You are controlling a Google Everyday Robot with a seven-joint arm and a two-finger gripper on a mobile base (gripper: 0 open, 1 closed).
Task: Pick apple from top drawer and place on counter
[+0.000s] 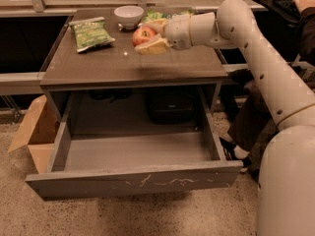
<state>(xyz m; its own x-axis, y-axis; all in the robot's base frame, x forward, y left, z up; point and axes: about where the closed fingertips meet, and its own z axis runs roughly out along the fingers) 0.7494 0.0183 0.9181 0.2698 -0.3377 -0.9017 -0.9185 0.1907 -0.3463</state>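
Arm (pixel 256 48): off-white smooth shell, tubular links, rounded elbow. Small dark dots spaced along long link, probably fastener recesses. Thin dark seam ring at link's 5 o'clock end, above wide cylindrical lower body (pixel 288 181), same off-white. Wrist (pixel 189 31): stepped cylinder, pale grey-white. Claw (pixel 147 35): two cream-yellow wedge fingers; location: over tabletop (pixel 113 63), 1 o'clock from centre.

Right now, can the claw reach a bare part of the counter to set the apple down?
Probably yes. The claw holds the apple above the counter. The surface below it looks bare, and the green bag and white bowl sit off to the side.
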